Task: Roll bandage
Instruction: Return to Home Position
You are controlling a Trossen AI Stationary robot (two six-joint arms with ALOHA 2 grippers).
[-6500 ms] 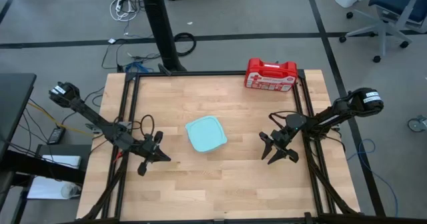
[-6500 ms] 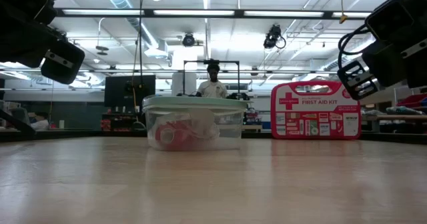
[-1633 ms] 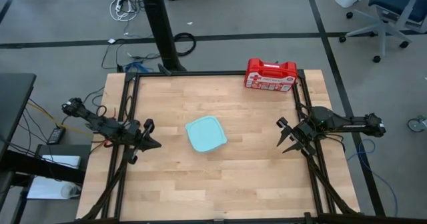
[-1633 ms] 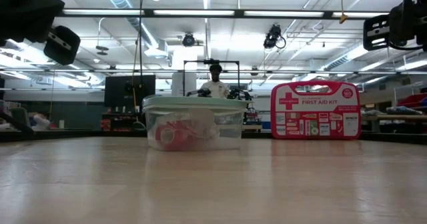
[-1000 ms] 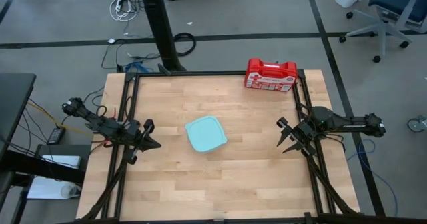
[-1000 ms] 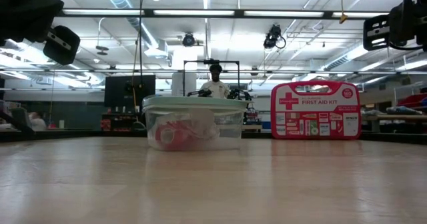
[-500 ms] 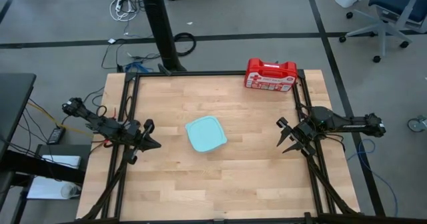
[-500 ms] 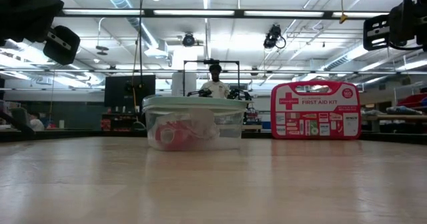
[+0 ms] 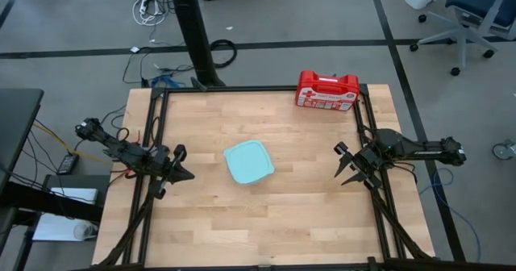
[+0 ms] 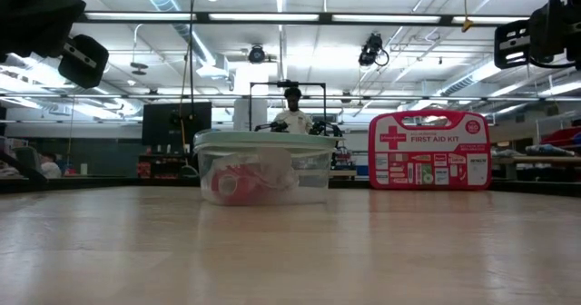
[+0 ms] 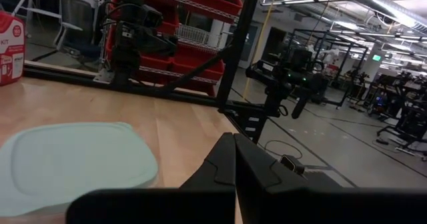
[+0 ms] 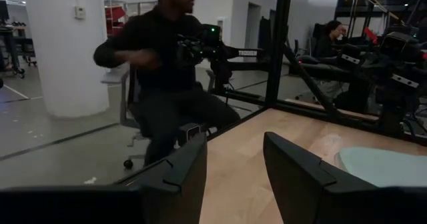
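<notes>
A clear tub with a pale teal lid (image 9: 248, 162) stands at the middle of the table. Through its wall in the low view I see the red bandage (image 10: 227, 183) lying inside among white things, resting on the tub's bottom. My left gripper (image 9: 189, 175) hovers at the table's left edge, shut and empty, pointing level toward the tub (image 11: 73, 161); its fingers meet in the wrist view (image 11: 233, 147). My right gripper (image 9: 343, 167) hovers at the right edge, open, with nothing between its fingers (image 12: 235, 149).
A red first-aid case (image 9: 326, 90) stands upright at the far right corner of the table. A black frame (image 9: 153, 126) runs along the table's edges. A person (image 12: 160, 64) sits on a chair beyond the table's edge; another stands far behind (image 10: 290, 114).
</notes>
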